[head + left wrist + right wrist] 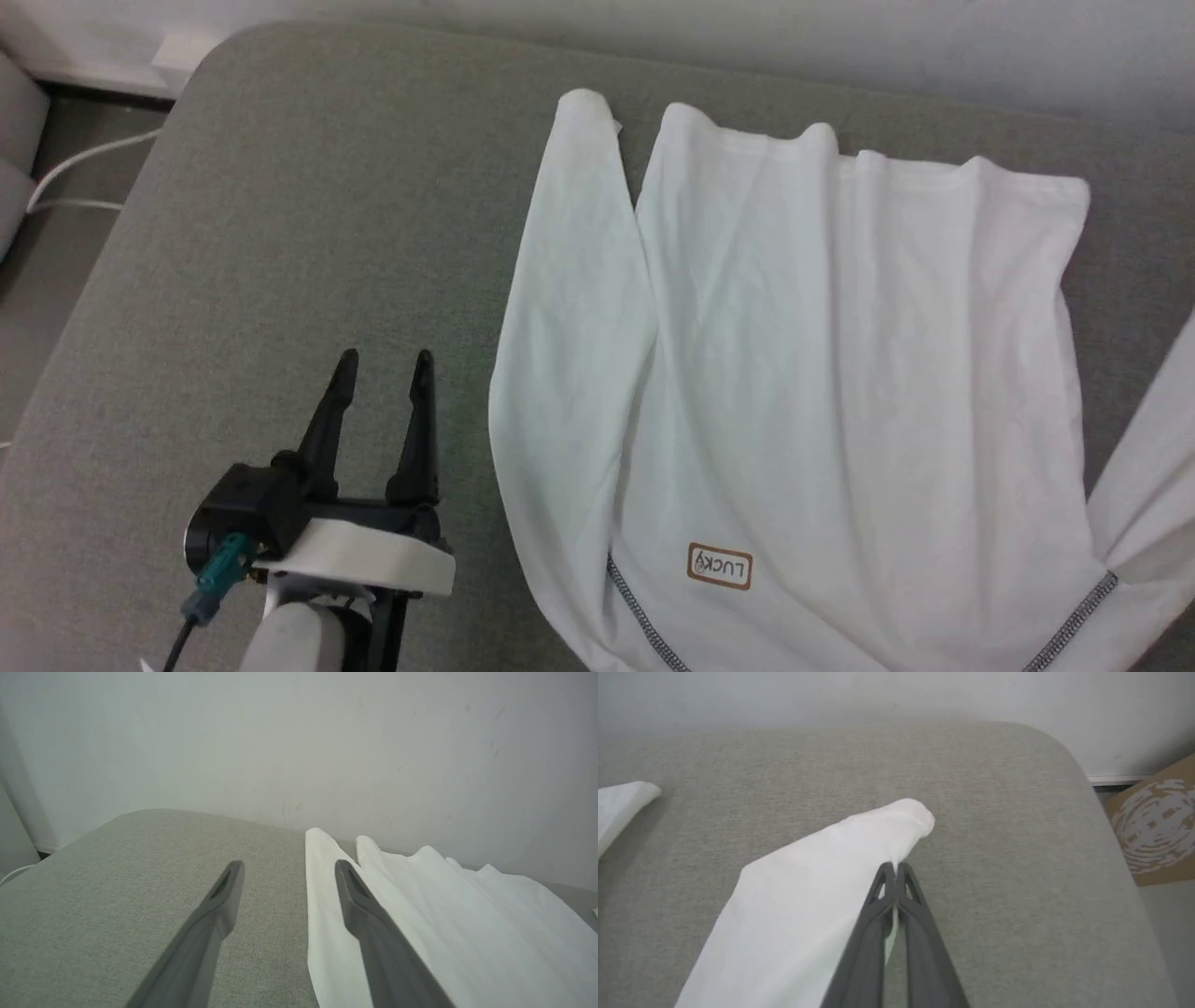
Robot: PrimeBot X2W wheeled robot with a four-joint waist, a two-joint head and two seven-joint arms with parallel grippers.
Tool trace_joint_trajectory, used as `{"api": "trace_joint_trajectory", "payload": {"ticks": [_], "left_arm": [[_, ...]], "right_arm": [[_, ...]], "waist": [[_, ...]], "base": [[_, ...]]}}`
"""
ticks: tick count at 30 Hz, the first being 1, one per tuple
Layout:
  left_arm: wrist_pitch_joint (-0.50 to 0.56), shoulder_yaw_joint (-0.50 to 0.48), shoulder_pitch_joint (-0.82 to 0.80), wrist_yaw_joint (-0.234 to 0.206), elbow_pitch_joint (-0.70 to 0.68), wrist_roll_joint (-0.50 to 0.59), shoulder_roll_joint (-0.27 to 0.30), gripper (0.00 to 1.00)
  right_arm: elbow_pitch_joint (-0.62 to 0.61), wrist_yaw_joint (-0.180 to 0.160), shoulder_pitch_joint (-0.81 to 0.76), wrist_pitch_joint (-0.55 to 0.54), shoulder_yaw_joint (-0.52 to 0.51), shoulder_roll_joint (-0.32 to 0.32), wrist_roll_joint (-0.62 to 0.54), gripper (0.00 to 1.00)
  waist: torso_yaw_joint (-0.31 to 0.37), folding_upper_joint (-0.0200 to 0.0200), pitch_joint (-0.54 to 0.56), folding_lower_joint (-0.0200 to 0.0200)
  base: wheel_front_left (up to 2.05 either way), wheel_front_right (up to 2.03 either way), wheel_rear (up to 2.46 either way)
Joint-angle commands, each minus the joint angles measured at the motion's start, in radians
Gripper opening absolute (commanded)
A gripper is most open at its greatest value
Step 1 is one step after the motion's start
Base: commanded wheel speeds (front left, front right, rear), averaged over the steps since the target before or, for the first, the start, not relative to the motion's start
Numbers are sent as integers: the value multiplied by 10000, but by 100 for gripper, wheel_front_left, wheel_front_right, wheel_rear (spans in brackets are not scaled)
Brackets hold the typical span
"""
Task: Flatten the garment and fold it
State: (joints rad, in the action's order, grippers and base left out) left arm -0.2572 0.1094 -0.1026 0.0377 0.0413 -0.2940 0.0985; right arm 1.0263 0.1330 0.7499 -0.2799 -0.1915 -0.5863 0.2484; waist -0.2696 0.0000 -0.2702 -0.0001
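On grey fabric cushion point(280, 233), thin white long-sleeved top point(840, 355) mostly flat, unfolded; your left gripper point(385, 359) spread, right gripper point(893, 867) pinching sleeve point(808, 882).

grey fabric cushion point(280, 233): under and ahead of both jaws | pale wall point(299, 742): beyond the left jaws, past the cushion's far edge | 1 white cable point(79, 168): ahead-left of the left jaws, off the cushion | 1 brown cardboard box point(1153, 821), white print: ahead-right of the right jaws, off the cushion
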Motion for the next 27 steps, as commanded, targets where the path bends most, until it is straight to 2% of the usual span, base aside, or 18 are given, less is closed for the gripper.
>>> {"api": "trace_joint_trajectory", "payload": {"ticks": [1, 7, 9, 13, 16, 18, 23, 27], "left_arm": [[-45, -50, 164, 81, 29, 109, -36, 100], [-45, -174, 560, 151, 70, 152, -32, 100], [-45, -193, 675, 173, 90, 152, -25, 100], [-45, -285, 867, 144, 78, 139, -17, 100], [-45, -352, 1035, 132, 89, 105, 18, 100], [-45, -374, 1154, 127, 85, 77, 44, 100], [-45, -425, 1364, 71, -33, 7, 82, 100], [-43, -333, 1383, 66, -90, -15, 59, 100]], "right_arm": [[46, -23, -139, 186, -262, -216, -124, 0], [-14, -23, -602, 856, -1415, -717, -700, 0], [-230, -23, -773, 967, -1631, -601, -786, 0], [-1383, -23, -1129, 1142, -1647, 159, -312, 0], [-2978, -23, -1738, 1068, -1358, 794, 221, 0], [-4462, -23, -2326, 846, -1171, 1246, 561, 0], [-8847, -23, -4023, -433, -752, 2839, 1134, 0], [-11650, -23, -5119, -1419, 331, 4141, 1441, 0]], "waist": [[710, 0, 885, 1], [1170, 0, 1599, 1], [1263, 0, 1761, 1], [1428, 0, 2021, 1], [1505, 0, 2247, 1], [1528, 0, 2373, 1], [1527, 0, 2494, 1], [1387, 0, 2402, 1]], "base": [[0, 0, 0], [0, 0, 0], [0, 0, 0], [0, 0, 0], [0, 0, 0], [0, 0, 0], [0, 0, 0], [0, 0, 0]]}}
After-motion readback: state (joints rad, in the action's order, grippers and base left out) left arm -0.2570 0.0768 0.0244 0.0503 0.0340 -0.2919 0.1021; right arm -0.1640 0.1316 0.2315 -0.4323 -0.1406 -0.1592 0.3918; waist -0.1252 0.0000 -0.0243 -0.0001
